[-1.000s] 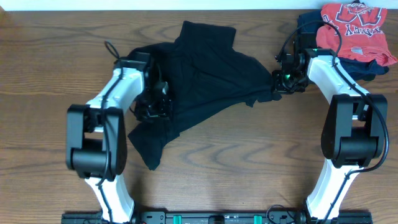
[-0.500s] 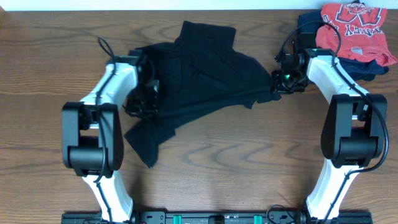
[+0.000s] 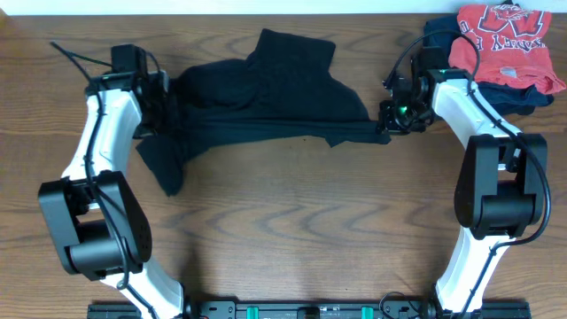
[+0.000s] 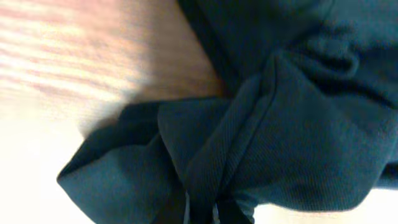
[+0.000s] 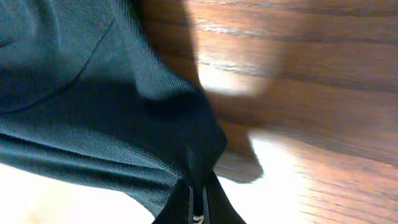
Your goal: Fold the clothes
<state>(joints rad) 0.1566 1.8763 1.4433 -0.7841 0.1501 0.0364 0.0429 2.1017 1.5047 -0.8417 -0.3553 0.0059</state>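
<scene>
**Left claw drags T-shirt leftward, cloth stretched between both claws**

Since a second ago, the left gripper [image 3: 166, 108] has swung out toward the table's left side and has pinched shut on a bunched fold of the dark T-shirt. The right gripper [image 3: 387, 124] stays clamped on the opposite end of the cloth. The T-shirt lies across the far half of the wooden table [image 3: 310, 221], drawn into a band between the two claws, with one loose end hanging toward the near side just below the left claw.
</scene>
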